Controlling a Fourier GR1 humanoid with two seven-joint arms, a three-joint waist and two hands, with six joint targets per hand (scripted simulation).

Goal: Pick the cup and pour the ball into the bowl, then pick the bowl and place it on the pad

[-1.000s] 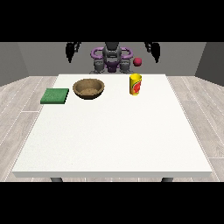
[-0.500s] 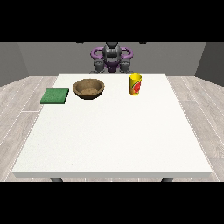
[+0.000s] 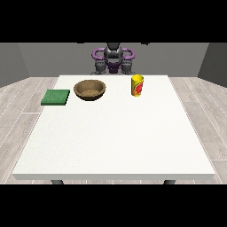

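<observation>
Front view, the only one: big white worktop, robot small at its far edge, dark torso w/ purple arm parts at the shoulders. Neither hand shows anywhere in this view, so nothing can be told of their fingers; no arm reaches over the worktop.

Things sit in a row along the far part of the worktop. Green pad lies flat near the edge at the view's left, its corner about flush w/ that edge. Brown bowl stands just beside the pad, toward the centre, apart from it, opening up, inside looks bare as far as can be told. Yellow cup w/ a red mark on its side stands upright toward the view's right of the bowl, well apart from it; long axis vertical, mouth up. Can't see into the cup, so the ball isn't visible.

Nothing stands between cup and bowl, or between bowl and pad; near half of the worktop carries no things.

Room: light grey wood-plank floor round the worktop, plain grey walls behind the robot. Dark table legs just show under the near edge.
</observation>
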